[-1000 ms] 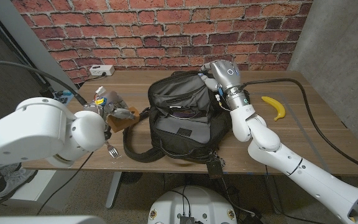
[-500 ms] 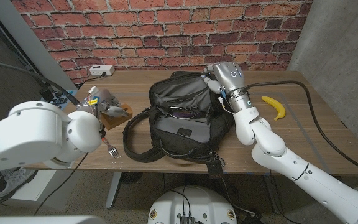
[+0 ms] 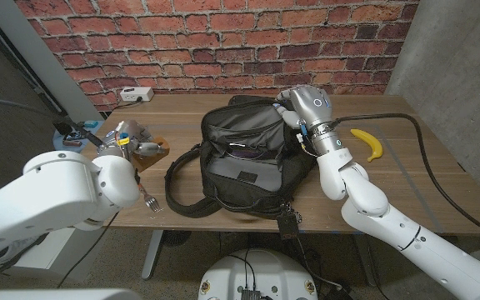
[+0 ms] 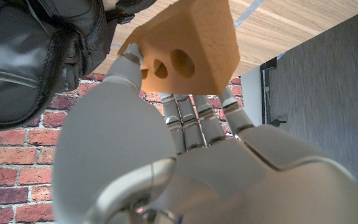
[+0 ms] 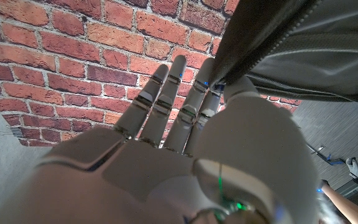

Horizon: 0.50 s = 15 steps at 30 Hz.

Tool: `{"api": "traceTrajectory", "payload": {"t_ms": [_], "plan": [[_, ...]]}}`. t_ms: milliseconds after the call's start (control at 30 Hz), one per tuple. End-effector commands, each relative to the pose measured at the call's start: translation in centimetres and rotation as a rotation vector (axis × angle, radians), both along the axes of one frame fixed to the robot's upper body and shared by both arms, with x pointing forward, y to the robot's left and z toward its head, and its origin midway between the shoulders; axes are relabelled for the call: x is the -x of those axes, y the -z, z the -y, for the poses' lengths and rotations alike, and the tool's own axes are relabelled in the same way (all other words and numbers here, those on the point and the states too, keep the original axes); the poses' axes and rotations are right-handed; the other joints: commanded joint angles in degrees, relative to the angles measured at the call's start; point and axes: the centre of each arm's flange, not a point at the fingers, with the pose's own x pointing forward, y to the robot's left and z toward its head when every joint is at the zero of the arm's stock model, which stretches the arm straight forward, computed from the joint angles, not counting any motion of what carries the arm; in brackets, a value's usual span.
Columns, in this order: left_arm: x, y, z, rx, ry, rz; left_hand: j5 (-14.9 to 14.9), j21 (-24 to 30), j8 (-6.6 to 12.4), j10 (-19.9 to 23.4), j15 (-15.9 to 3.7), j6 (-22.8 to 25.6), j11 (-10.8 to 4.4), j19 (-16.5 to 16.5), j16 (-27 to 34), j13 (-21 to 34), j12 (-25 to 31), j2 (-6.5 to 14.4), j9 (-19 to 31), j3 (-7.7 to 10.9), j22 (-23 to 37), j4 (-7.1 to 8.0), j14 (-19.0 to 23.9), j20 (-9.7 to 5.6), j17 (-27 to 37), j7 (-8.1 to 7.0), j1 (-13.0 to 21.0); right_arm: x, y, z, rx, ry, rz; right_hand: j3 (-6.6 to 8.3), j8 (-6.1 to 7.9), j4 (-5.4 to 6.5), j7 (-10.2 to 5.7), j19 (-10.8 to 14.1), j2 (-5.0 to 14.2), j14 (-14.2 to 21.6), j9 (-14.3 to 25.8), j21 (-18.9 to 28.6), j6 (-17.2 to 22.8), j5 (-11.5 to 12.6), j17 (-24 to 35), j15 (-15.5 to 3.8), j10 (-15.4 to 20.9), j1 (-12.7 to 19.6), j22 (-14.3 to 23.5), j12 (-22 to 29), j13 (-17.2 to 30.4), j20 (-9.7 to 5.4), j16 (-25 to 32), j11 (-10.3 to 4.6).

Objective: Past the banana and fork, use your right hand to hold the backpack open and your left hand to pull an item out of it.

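A red brick wall is seen behind a wooden surface. At the middle of the surface a black backpack is lying unzipped, its dark lining exposed. Its upper rim is pinched by the right hand, as is seen in the right wrist view. Left of the backpack, an orange wedge-shaped block with round holes is held in the fingertips of the left hand. A yellow banana is seen near the right edge, and a small fork at the front edge.
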Motion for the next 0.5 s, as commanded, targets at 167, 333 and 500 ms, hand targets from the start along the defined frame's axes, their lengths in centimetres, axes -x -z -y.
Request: {"api": "traceTrajectory", "payload": {"t_ms": [167,333,500], "plan": [[-2.5,1.3,-0.8,0.054,-0.007,0.076,0.6,0.5,0.5,0.6,-0.36,-0.1,-1.25,-0.1,-0.3,-0.2,-0.6,3.2,0.0,0.21,0.2,0.43,0.0,-0.42,0.1,-0.36,2.6,1.1,0.8,0.6,-0.027,0.018,0.006,0.0,0.31,0.0,-0.18,-0.1,0.49,0.6,0.3,0.0,0.2,0.4,0.3,-7.47,0.5,0.2,0.2,-0.1,0.4,-3.57,-0.3,0.49],[-3.0,1.3,-0.8,0.065,-0.002,0.102,0.7,0.6,0.55,0.7,-0.44,-0.1,-1.25,-0.1,-0.4,-0.2,-0.6,3.2,-0.1,0.22,0.1,0.45,0.1,-0.47,0.1,-0.39,2.5,1.3,0.9,0.8,-0.035,0.018,-0.001,-0.04,0.28,0.02,-0.21,-0.1,0.46,0.6,0.3,0.0,0.1,0.4,0.4,-7.38,0.4,0.2,0.2,-0.2,0.3,-3.57,-0.3,0.47],[-3.7,1.2,-0.8,0.068,0.008,0.107,0.7,0.6,0.73,0.9,-0.48,0.1,-1.38,0.0,-0.4,-0.1,-0.6,3.2,-0.3,0.17,0.1,0.49,0.2,-0.56,0.1,-0.52,2.3,1.4,1.0,0.9,-0.058,0.004,-0.019,-0.09,0.29,0.02,-0.19,-0.1,0.43,0.6,0.3,0.0,0.2,0.4,0.4,-7.37,0.4,0.2,0.2,-0.2,0.4,-3.51,-0.4,0.38]]}}
